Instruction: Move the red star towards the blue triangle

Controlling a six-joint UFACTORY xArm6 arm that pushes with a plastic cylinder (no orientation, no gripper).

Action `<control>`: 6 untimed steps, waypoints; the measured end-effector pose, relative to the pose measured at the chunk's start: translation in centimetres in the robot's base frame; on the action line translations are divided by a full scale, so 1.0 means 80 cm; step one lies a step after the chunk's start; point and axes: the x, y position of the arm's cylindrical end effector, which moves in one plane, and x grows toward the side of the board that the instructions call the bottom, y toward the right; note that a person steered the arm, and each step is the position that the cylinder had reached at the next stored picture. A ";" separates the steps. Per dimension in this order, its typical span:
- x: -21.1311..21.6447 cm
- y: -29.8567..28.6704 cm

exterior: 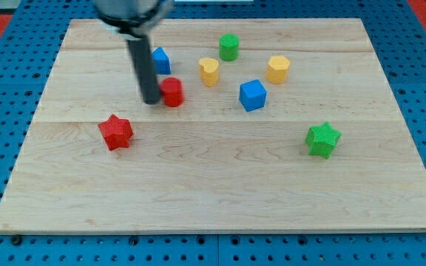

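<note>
The red star (115,132) lies on the wooden board at the view's left of centre. The blue triangle (160,60) sits near the view's top, partly hidden behind my rod. My tip (151,100) rests on the board just left of a small red block (172,92), touching or nearly touching it. The tip is up and to the right of the red star, and below the blue triangle.
A yellow block (209,72), a green block (229,46), a yellow hexagon-like block (277,69) and a blue cube (252,95) stand right of centre near the top. A green star (322,140) lies at the right. The board's bare wood (220,185) is ringed by a blue pegboard surface.
</note>
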 end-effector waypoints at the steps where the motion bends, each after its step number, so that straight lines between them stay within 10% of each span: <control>1: 0.000 0.029; 3: 0.135 0.018; 6: 0.123 -0.052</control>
